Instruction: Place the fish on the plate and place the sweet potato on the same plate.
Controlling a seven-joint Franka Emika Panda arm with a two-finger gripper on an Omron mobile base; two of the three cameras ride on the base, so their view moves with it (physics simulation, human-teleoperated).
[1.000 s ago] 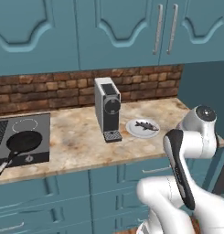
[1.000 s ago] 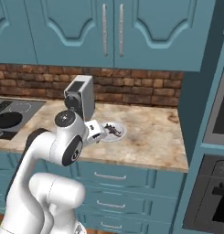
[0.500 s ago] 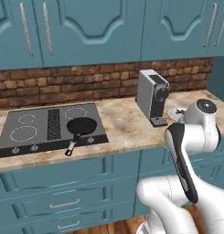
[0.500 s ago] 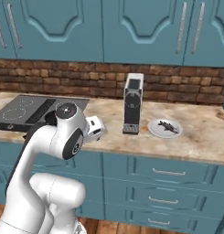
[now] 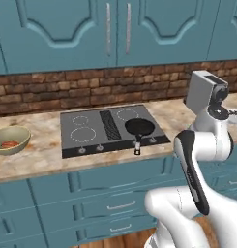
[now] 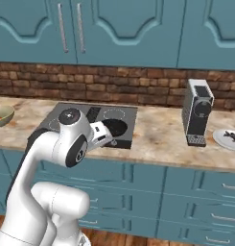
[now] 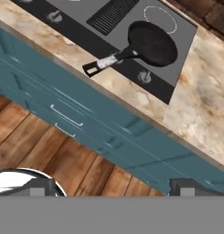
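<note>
Fish (image 6: 232, 137) on plate (image 6: 219, 138); claw (image 6: 108, 136) open, empty.

Even bright rendered light, soft shadows, slightly pixelated.

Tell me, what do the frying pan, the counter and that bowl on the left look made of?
Frying pan: matte black, probably coated metal, with a shiny silvery handle section. Counter: mottled beige, stone-like, perhaps granite. Bowl: smooth yellowish-green, likely glazed ceramic, though plastic is possible.
</note>
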